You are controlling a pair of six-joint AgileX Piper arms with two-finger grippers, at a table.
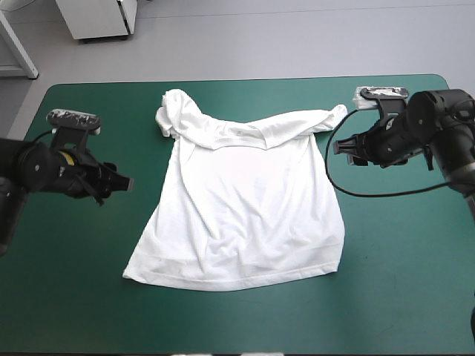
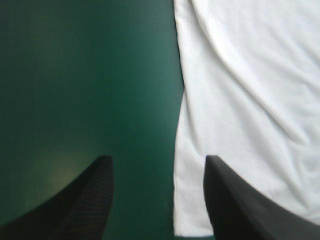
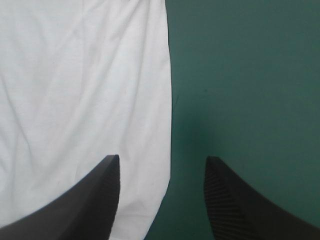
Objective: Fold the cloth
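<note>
The T-shirt (image 1: 237, 208) is plain white and lies spread flat in the middle of the surface (image 1: 401, 282). Its hem is toward the near edge and its shoulders toward the far edge. The body is mostly smooth with a few long creases, while the far end is rumpled: one sleeve is bunched into a lump at the far left and the other stretches out to the far right.

The left gripper (image 1: 126, 182) hangs beside the T-shirt's left side with its fingers (image 2: 95, 200) released and standing well apart, holding nothing. In the left wrist view a side edge of the cloth runs between them, one finger over bare teal-green cover and the other over white cloth. Whether that finger touches the cloth cannot be told.

The right gripper (image 1: 338, 147) is just beside the T-shirt's right side, near the outstretched sleeve. Its fingers (image 3: 235, 200) are likewise released and wide apart, grasping nothing. In the right wrist view the cloth's edge passes between them, one finger over the T-shirt and one over the cover, and contact cannot be told here either.

Bare surface surrounds the T-shirt: broad strips to the left and right where the arms reach in, a band along the near edge below the hem, and a narrower strip at the far edge
</note>
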